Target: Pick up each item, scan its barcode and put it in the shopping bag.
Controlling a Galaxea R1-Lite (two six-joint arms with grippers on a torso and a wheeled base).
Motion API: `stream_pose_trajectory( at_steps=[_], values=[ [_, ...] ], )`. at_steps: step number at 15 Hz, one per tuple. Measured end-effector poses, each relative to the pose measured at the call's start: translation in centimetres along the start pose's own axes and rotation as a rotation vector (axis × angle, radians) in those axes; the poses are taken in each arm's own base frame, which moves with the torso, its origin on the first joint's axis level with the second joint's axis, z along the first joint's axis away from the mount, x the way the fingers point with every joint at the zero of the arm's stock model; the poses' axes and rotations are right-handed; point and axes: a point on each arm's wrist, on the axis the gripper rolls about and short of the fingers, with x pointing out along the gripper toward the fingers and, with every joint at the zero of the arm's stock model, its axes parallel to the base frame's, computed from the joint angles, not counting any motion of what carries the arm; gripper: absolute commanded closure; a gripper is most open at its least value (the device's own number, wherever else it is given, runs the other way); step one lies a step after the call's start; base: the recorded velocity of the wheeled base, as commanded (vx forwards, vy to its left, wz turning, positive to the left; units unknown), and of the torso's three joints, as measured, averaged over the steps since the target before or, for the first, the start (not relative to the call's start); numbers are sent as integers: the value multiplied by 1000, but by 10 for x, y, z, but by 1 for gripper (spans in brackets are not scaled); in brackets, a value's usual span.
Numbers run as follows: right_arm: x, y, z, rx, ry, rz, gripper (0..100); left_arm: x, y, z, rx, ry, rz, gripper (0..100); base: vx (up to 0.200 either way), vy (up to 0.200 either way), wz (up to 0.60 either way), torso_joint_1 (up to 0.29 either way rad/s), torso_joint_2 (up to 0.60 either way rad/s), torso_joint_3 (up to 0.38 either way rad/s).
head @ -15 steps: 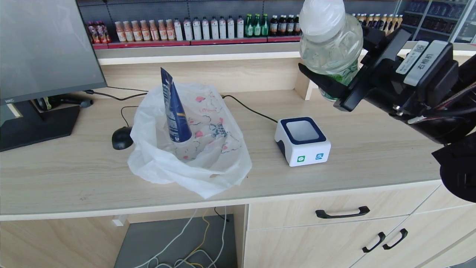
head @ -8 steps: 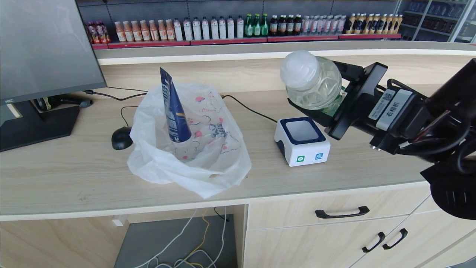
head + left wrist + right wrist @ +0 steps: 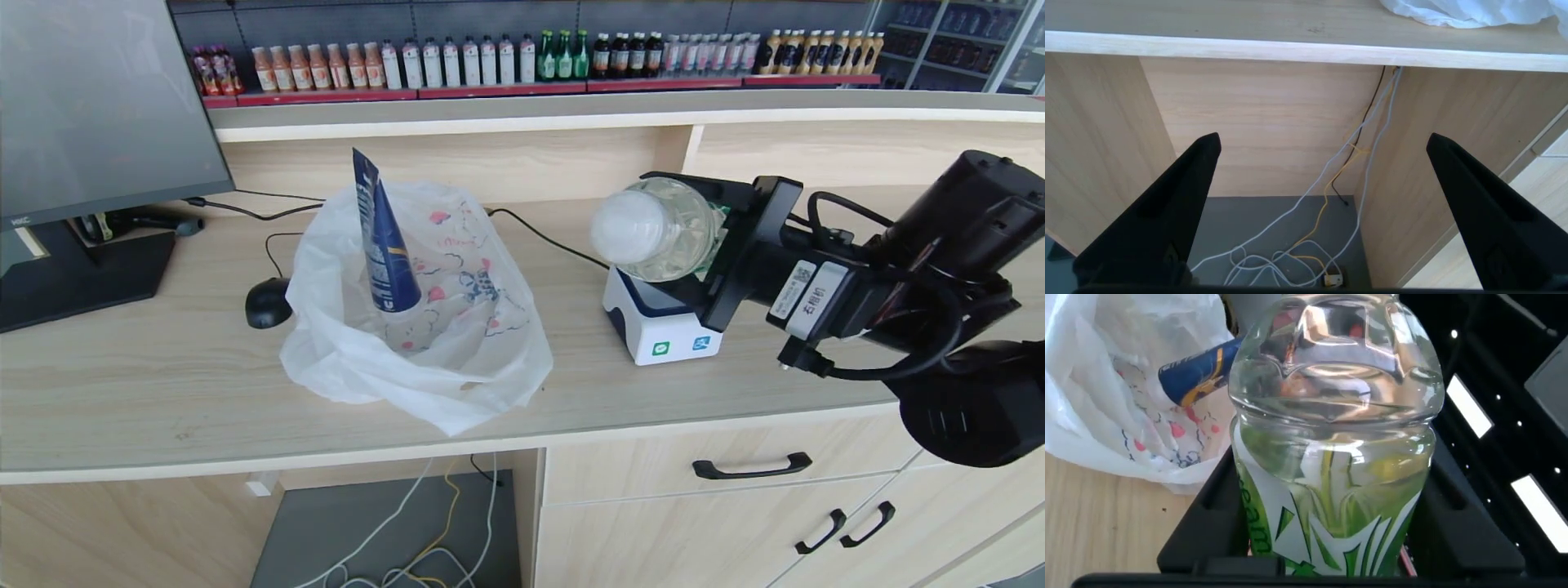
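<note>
A shop checkout: stocked drink shelves (image 3: 506, 61) behind a counter (image 3: 163, 384) with scanner (image 3: 665, 336).

Bottle (image 3: 653, 229) (sideways) over scanner (image 3: 665, 339), bag (image 3: 490, 359) beside

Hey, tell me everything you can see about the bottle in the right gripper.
The bottle is clear, moulded plastic with a white cap and a green-and-white label around its body. The right gripper is shut on that body, one finger on each side. It lies tipped roughly sideways, cap toward the shopping bag, right over the scanner; whether it touches the scanner cannot be told.
</note>
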Motion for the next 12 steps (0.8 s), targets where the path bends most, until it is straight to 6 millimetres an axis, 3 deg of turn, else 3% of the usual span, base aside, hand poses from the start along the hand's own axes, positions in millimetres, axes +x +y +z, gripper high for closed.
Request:
stream_pose_trajectory(
  at_steps=[12],
  values=[
    [-5, 23, -25, -84, -4, 70, 100, 0, 0, 0, 0, 0, 0, 0, 0, 0, 0, 0, 0, 0]
  ],
)
